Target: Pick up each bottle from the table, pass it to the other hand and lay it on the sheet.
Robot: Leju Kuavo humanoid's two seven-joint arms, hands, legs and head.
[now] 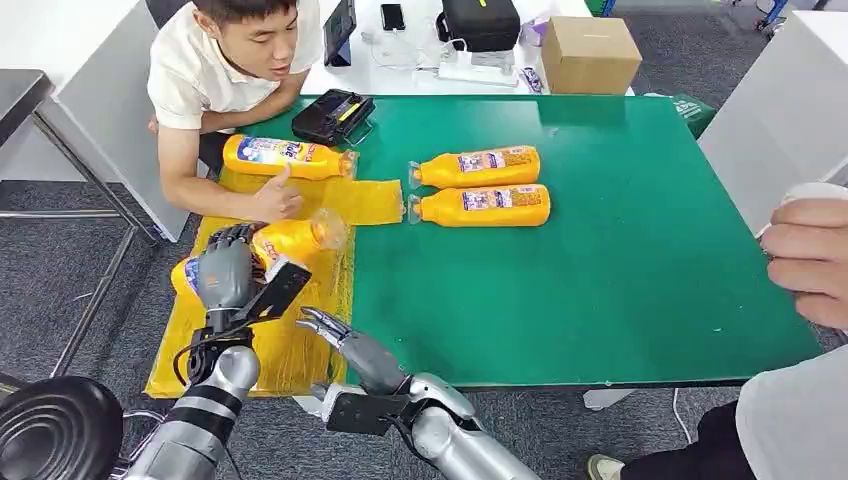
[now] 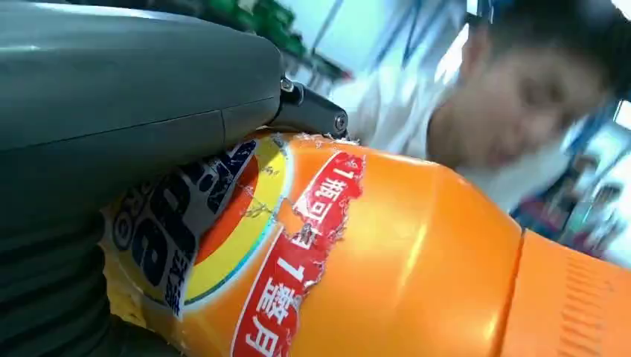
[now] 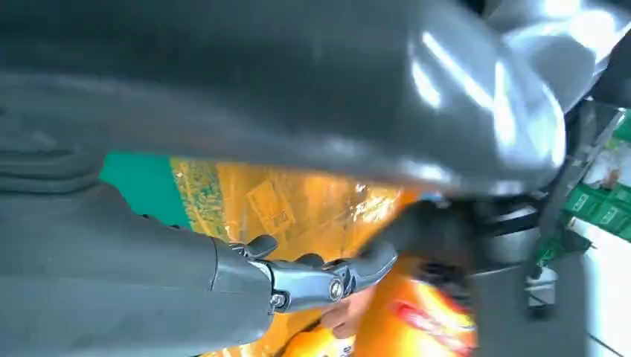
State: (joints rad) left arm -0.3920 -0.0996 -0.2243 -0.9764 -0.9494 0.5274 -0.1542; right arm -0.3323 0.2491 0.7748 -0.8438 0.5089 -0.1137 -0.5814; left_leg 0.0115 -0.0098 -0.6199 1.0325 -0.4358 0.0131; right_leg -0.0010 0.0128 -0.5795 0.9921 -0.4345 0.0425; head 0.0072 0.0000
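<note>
Left hand (image 1: 226,268) grips an orange plastic bottle (image 1: 290,243) above the yellow sheet (image 1: 290,340); right hand (image 1: 345,343) nearby, fingers apparently spread, holding nothing.

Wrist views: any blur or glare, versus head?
Left wrist view: held bottle sharp, the person behind blurred. Right wrist view: fingers sharp, bottle and left hand blurred, glare on the grey cover of the right hand. Head view: evenly lit, sharp.

An office-like lab is suggested by grey carpet floor (image 1: 60,235), white desks (image 1: 400,60) and a brown cardboard box (image 1: 590,55) at the far side.
</note>
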